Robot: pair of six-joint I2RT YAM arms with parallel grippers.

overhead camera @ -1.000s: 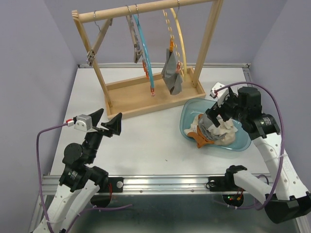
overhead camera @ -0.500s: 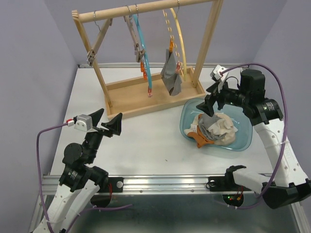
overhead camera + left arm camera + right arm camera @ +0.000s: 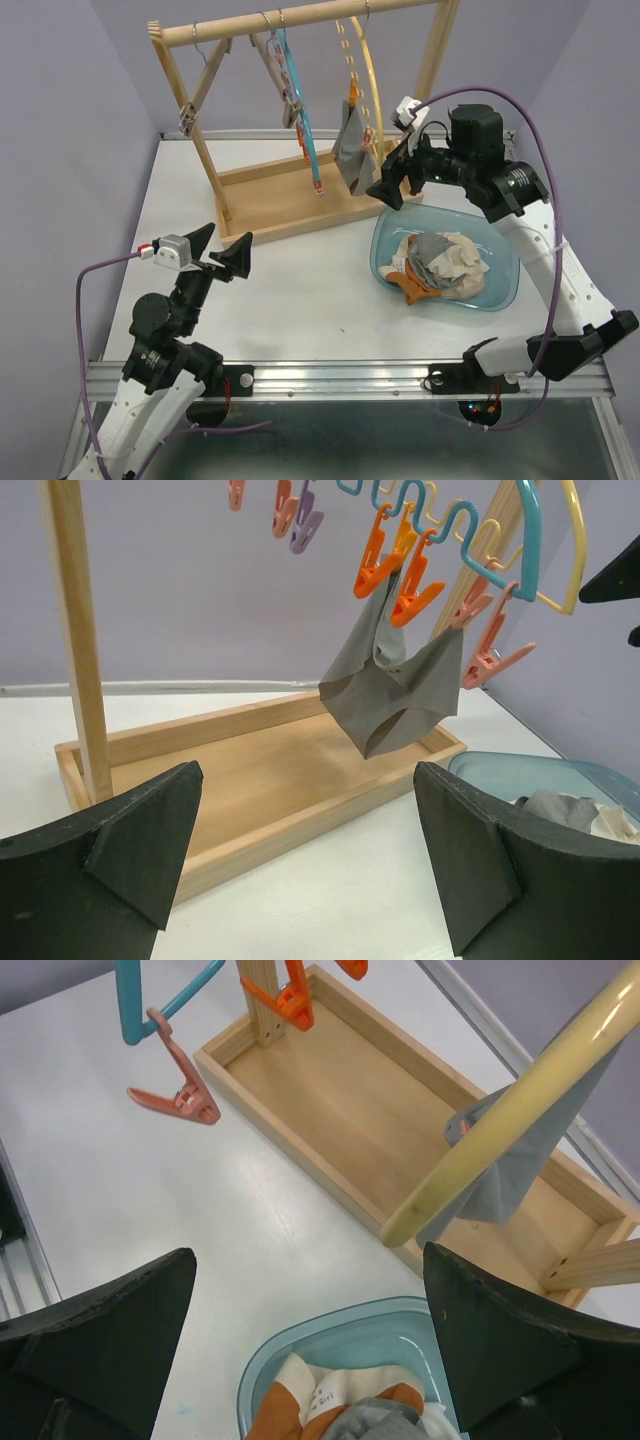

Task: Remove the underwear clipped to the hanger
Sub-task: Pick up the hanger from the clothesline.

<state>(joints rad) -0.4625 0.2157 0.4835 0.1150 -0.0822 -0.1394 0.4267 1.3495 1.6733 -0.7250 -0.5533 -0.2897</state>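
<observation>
Right gripper [image 3: 392, 172], jaws wide and empty, poised just beside 1 grey underwear [image 3: 352, 155], pinned by 2 orange clips [image 3: 398, 575] on hanger [image 3: 373, 75]. Other underwear pile [image 3: 440, 265] in blue tub [image 3: 505, 290]. Left gripper [image 3: 222, 252] wide, idle. Next, likely: pinch cloth, tug free.

Bare white counter [image 3: 300, 290] lies open from the left end effector [image 3: 220, 250] to the wooden rack's tray base [image 3: 290, 195] at 1 o'clock. At 9 o'clock of the right end effector [image 3: 392, 172], a yellow plastic hanger [image 3: 375, 90] crowds the grey cloth underwear [image 3: 350, 150].
</observation>
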